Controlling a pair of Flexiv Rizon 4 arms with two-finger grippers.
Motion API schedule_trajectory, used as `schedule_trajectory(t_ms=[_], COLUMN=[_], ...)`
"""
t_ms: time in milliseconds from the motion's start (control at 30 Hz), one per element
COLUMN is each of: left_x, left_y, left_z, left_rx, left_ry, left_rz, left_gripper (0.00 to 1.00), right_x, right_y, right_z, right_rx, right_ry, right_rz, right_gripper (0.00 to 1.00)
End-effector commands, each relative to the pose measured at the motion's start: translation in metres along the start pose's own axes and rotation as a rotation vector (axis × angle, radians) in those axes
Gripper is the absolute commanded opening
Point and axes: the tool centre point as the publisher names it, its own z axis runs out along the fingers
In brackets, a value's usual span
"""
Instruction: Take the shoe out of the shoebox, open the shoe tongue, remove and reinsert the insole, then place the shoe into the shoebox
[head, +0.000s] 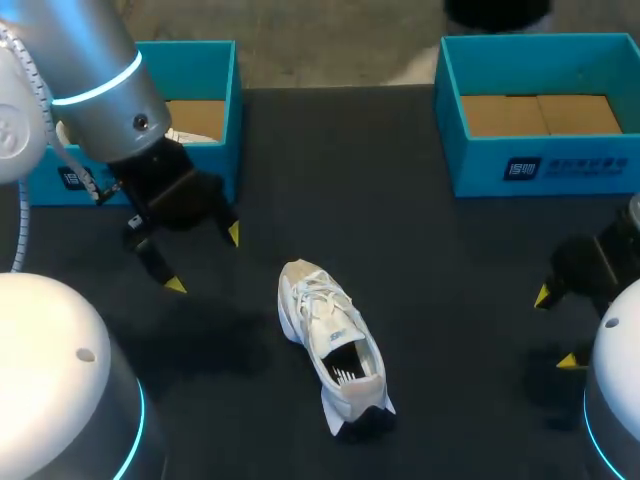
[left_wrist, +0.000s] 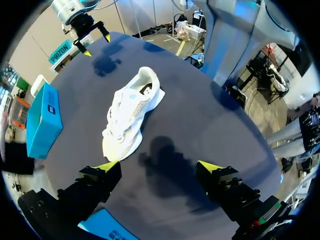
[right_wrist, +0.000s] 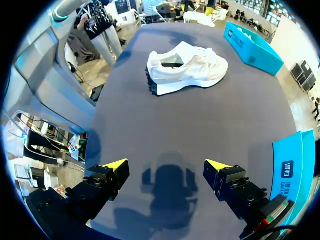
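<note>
"How far along was it?"

"The white sneaker (head: 330, 335) lay on the black table (head: 430, 250), between the arms and apart from the left shoebox (head: 215, 60) and the right shoebox (head: 450, 120). Unboxing looked done. Tongue, insole and return seemingly remained. The left gripper (head: 204, 260) and right gripper (head: 556, 329) stood spread, empty."

"Any writing?"

"Dark print (head: 565, 167) on the right shoebox, left unread."

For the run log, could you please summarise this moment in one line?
shoe: upright on table, untouched | left gripper: open, empty | right gripper: open, empty
</note>
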Motion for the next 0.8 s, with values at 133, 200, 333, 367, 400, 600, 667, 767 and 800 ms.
schedule_trajectory(t_ms=[133, 200, 333, 367, 400, 600, 667, 767, 800], left_x=[0.001, 0.003, 0.007, 0.008, 0.009, 0.015, 0.017, 0.018, 0.019], left_y=[0.000, 0.001, 0.000, 0.000, 0.000, 0.001, 0.002, 0.002, 0.003], left_z=[-0.001, -0.001, -0.002, -0.003, -0.003, -0.005, -0.004, -0.003, -0.003], left_rx=[-0.011, -0.015, -0.019, -0.020, -0.023, -0.037, -0.039, -0.042, -0.043], left_ry=[0.003, 0.005, 0.003, 0.003, 0.002, 0.000, -0.001, -0.001, -0.002], left_rz=[-0.050, -0.066, -0.091, -0.091, -0.099, -0.137, -0.151, -0.170, -0.173], left_gripper=[1.00, 1.00, 1.00, 1.00, 1.00, 1.00, 1.00, 1.00, 1.00], right_x=[0.002, 0.002, 0.002, 0.002, 0.002, 0.002, 0.002, 0.002, 0.002], right_y=[0.000, 0.000, 0.000, 0.000, 0.000, 0.000, 0.000, 0.000, 0.000], right_z=[0.001, 0.001, 0.001, 0.001, 0.001, 0.001, 0.001, 0.001, 0.001], right_rx=[0.003, 0.003, 0.003, 0.003, 0.003, 0.003, 0.003, 0.003, 0.003], right_ry=[-0.003, -0.003, -0.003, -0.003, -0.003, -0.003, -0.003, -0.003, -0.003], right_rz=[0.000, 0.000, 0.000, 0.000, 0.000, 0.000, 0.000, 0.000, 0.000], right_gripper=[1.00, 1.00, 1.00, 1.00, 1.00, 1.00, 1.00, 1.00, 1.00])
